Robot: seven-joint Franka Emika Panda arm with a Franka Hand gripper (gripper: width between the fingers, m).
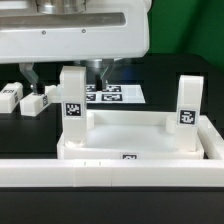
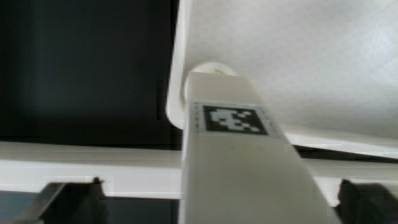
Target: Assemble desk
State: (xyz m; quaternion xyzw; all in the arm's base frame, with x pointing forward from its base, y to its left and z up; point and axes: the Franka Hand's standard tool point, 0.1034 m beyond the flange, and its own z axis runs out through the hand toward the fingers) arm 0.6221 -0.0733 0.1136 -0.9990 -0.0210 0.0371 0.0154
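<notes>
While the desk's panel [image 1: 125, 125] [image 2: 302, 60] lies flat on the black table [image 1: 20, 130] with its raised rim up, two legs stand upright on it. One leg [image 1: 72, 110] [image 2: 240, 170] stands at the corner toward the exterior view's left, and the second leg [image 1: 189, 105] at the corner toward the exterior view's right. Each shows a square black-and-white tag. My gripper [image 1: 65, 72] [image 2: 217, 192] hangs just above the first leg, and my fingers [image 1: 98, 68] [image 2: 71, 200] are spread wide with that leg between them. In the wrist view the leg runs up the middle, its far end sitting in a round corner socket of the panel. One dark fingertip shows on each side of it. On one side there is a clear gap, and on the other I cannot tell whether the pad touches. I am not clamped on anything. Two loose legs [image 1: 10, 97] [image 1: 40, 101] lie on the table side by side, beyond the panel toward the exterior view's left. The marker board [image 1: 118, 95] lies flat behind the panel, partly hidden by my hand. A long white rail [image 1: 110, 185] runs across the foreground against the panel's near edge.
</notes>
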